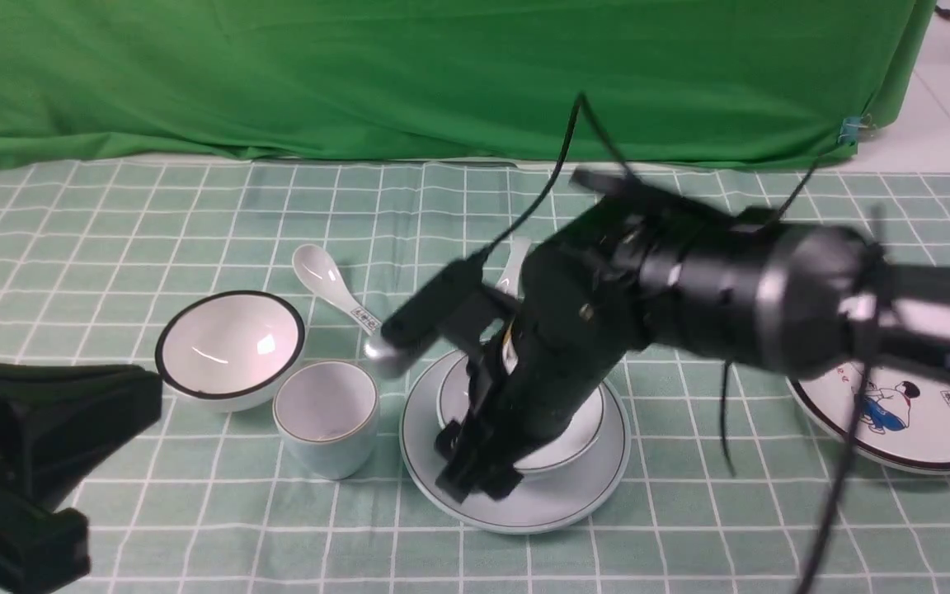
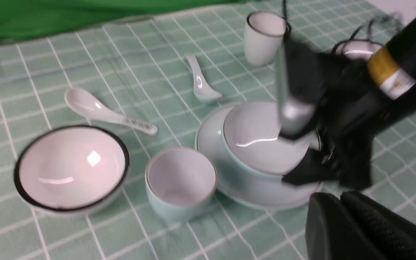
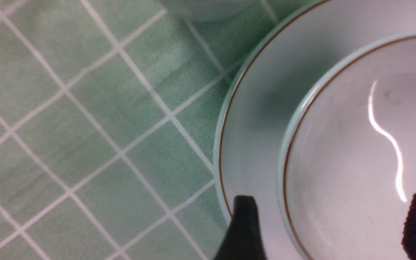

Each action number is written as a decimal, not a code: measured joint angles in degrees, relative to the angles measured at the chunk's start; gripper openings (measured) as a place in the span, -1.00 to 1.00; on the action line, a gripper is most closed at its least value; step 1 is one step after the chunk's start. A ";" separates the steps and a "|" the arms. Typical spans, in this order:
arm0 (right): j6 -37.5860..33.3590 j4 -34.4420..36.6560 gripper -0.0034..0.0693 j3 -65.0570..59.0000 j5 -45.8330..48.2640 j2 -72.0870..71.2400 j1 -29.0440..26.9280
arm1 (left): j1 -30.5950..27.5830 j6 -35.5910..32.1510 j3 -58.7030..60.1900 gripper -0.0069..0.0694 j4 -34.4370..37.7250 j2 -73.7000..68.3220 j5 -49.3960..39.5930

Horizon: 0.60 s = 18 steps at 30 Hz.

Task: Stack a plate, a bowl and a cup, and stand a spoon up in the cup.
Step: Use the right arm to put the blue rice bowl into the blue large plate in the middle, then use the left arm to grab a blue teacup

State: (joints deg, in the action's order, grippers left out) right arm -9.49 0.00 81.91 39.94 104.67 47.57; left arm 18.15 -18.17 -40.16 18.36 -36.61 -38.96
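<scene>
Overhead, the right arm reaches in from the right and bends steeply down over the stacked dishes. Its right hand (image 1: 479, 474) points at the near-left part of the bowl (image 1: 582, 429). The fingers stand wide apart across that rim; the wrist view shows one fingertip (image 3: 242, 227) above the plate (image 1: 541, 507) and the other inside the bowl, and neither clearly presses the wall. The left arm is held high at the near-left corner, well apart from the dishes. Its left hand (image 2: 343, 213) is closed with the fingers together and holds nothing.

The bowl rests in the middle of the plate on the checked green surface (image 1: 195, 511), and from the front the arm hides much of it. The cup (image 1: 326, 417) stands upright and empty just beside the plate's left edge, between it and a black-rimmed white bowl (image 1: 230, 346). The spoon (image 1: 514, 262) lies on the cloth just beyond the plate, partly hidden by the arm. A printed-handle spoon (image 1: 328, 285) lies behind the cup, a black-rimmed cup (image 2: 264, 36) stands farther back, and a cartoon plate (image 1: 904, 412) lies at the right.
</scene>
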 joint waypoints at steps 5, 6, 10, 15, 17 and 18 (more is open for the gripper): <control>0.00 0.00 0.50 0.10 5.62 -7.37 0.00 | 0.00 -3.88 -3.45 -0.77 1.55 -7.54 -8.07; 0.00 -0.38 0.28 -0.01 8.86 -10.86 0.00 | 0.12 -5.23 -5.55 -0.77 2.86 -11.79 -10.45; -0.27 -1.52 -0.37 -3.66 12.46 -18.88 0.00 | 2.12 -9.44 -11.24 -0.77 3.04 -21.77 -12.02; 0.73 -2.85 -0.80 -14.56 11.81 -29.19 0.00 | 8.47 -12.37 -20.55 -0.77 -2.37 -37.13 -17.46; 1.23 -2.98 -0.82 -18.50 10.81 -32.30 0.00 | 9.22 -10.93 -22.94 -0.77 -5.36 -41.31 -17.60; 1.50 -3.06 -0.82 -21.41 9.91 -34.52 0.00 | 9.27 -9.79 -24.79 -0.77 -7.40 -44.21 -17.60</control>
State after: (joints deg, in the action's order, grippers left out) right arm -7.99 -3.06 60.51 49.84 70.15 47.57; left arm 27.42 -27.95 -64.95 10.96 -80.82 -56.56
